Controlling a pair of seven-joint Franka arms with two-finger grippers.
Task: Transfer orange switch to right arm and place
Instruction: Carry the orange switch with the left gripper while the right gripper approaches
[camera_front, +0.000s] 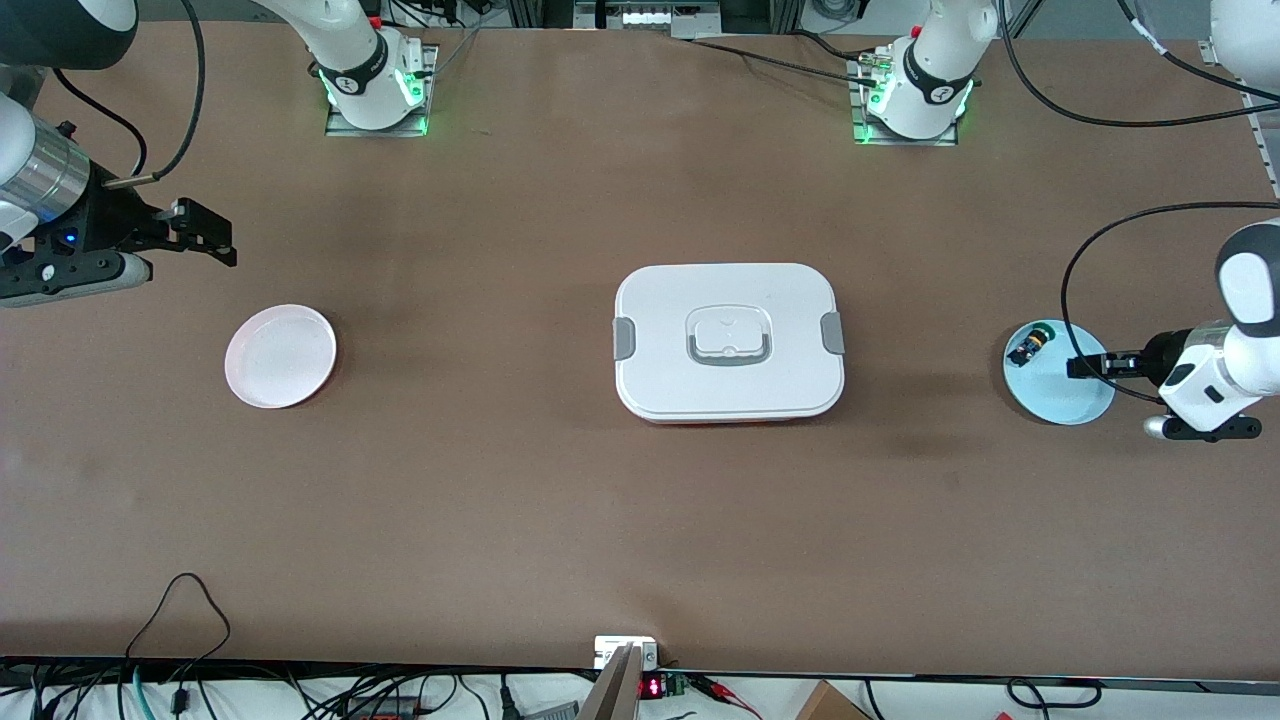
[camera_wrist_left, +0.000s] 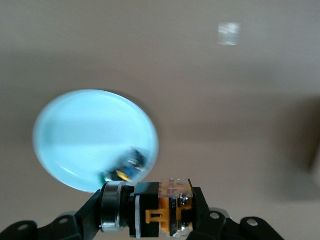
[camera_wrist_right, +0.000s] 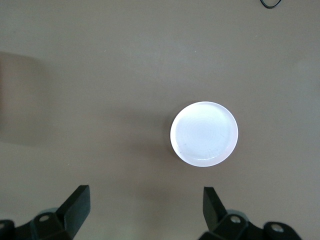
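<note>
Left gripper (camera_wrist_left: 150, 210), over blue plate (camera_front: 1058, 385), clamps orange switch (camera_wrist_left: 160, 207); right gripper (camera_wrist_right: 145, 207) waits spread wide above pink plate (camera_wrist_right: 204, 134). Lowering the switch onto the blue plate comes next, needing only the left arm

The brown table (camera_front: 520, 480) carries three things — a pink plate (camera_front: 280, 356), a white lidded box (camera_front: 728, 342) at the middle, and a blue plate (camera_front: 1058, 395).

left end effector (camera_wrist_left: 147, 212): clamped, aloft | right end effector (camera_wrist_right: 145, 207): spread, aloft, waiting
</note>
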